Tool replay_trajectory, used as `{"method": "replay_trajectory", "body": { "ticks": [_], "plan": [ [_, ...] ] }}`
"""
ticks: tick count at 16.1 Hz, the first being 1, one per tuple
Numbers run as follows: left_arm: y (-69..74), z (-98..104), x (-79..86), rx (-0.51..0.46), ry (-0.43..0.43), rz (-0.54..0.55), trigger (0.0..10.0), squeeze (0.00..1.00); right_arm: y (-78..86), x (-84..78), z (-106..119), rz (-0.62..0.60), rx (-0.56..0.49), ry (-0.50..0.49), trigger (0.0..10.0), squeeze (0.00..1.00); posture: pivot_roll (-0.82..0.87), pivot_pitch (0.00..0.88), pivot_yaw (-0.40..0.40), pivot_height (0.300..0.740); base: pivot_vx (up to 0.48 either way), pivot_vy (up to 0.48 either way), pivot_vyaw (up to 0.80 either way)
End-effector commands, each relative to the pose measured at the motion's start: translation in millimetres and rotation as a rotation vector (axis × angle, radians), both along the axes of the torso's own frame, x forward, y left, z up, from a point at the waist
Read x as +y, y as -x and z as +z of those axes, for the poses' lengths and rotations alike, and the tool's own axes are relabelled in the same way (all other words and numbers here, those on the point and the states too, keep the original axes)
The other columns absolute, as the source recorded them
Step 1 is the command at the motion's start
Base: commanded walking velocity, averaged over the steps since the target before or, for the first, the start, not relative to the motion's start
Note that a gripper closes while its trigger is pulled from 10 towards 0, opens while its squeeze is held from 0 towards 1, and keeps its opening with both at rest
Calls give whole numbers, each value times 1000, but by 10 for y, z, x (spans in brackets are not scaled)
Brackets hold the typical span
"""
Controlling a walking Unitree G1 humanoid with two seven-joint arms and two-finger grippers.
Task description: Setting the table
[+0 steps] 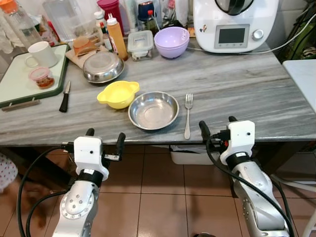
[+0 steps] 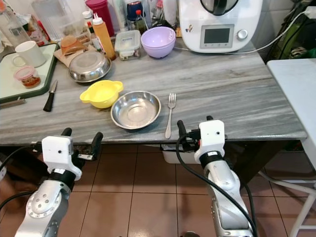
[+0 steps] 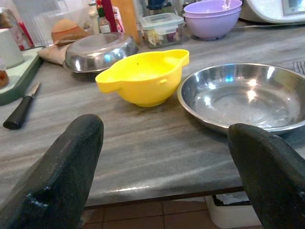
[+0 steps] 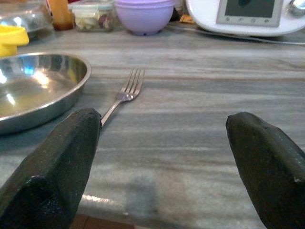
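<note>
We stand in front of a grey table [image 1: 237, 84] and hold both arms low, just before its near edge. Our left gripper [image 1: 104, 139] has its two black fingers apart and holds nothing; in its wrist view the fingers [image 3: 62, 176] frame the table edge. Our right gripper [image 1: 216, 126] also has its fingers spread and is empty.

On the table, near the front edge, lies a steel plate [image 1: 153, 110]. Just to its right lies a fork [image 1: 188, 114], with its prongs pointing away from us and its handle toward the edge. In the right wrist view the fork [image 4: 125, 93] lies between the plate and the middle of the gripper opening, close to the left finger. A yellow bowl [image 1: 118, 94] with two small handles stands beside the plate on the left; we cannot tell if they touch.

Farther back we see a second steel bowl [image 1: 102, 66], a purple bowl [image 1: 172, 42], a small lidded box [image 1: 140, 45] and a white kitchen machine [image 1: 236, 23]. At the left a black-handled knife [image 1: 64, 97] lies beside a green tray [image 1: 15, 81], which carries a white mug [image 1: 41, 54].
</note>
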State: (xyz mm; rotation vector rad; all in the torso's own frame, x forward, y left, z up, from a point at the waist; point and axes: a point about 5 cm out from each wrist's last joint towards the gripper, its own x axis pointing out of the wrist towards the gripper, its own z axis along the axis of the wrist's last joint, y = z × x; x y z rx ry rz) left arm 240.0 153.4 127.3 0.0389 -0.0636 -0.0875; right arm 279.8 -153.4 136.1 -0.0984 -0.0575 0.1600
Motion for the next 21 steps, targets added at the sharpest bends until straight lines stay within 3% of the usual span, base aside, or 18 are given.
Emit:
{"method": "replay_trajectory", "body": {
  "ticks": [1,7,9,11,21],
  "plan": [
    [-24,-8,38,-2,-18,28,10000,0,-12,81,79,13,-23,30,10000,0,-91,100,102,740,0,0,0],
    [-37,-17,33,3,-40,45,10000,0,27,181,51,82,-14,24,10000,0,-93,99,103,740,0,0,0],
    [-42,-22,37,4,-44,48,10000,0,44,241,25,92,-29,77,10000,0,-90,94,105,740,0,0,0],
    [-47,-22,27,5,-47,45,10000,0,51,278,4,147,4,32,10000,0,-88,93,102,740,0,0,0],
    [-46,-64,61,13,-47,67,10000,0,-13,263,17,103,-18,28,10000,0,-84,95,100,740,0,0,0]
  ]
}}
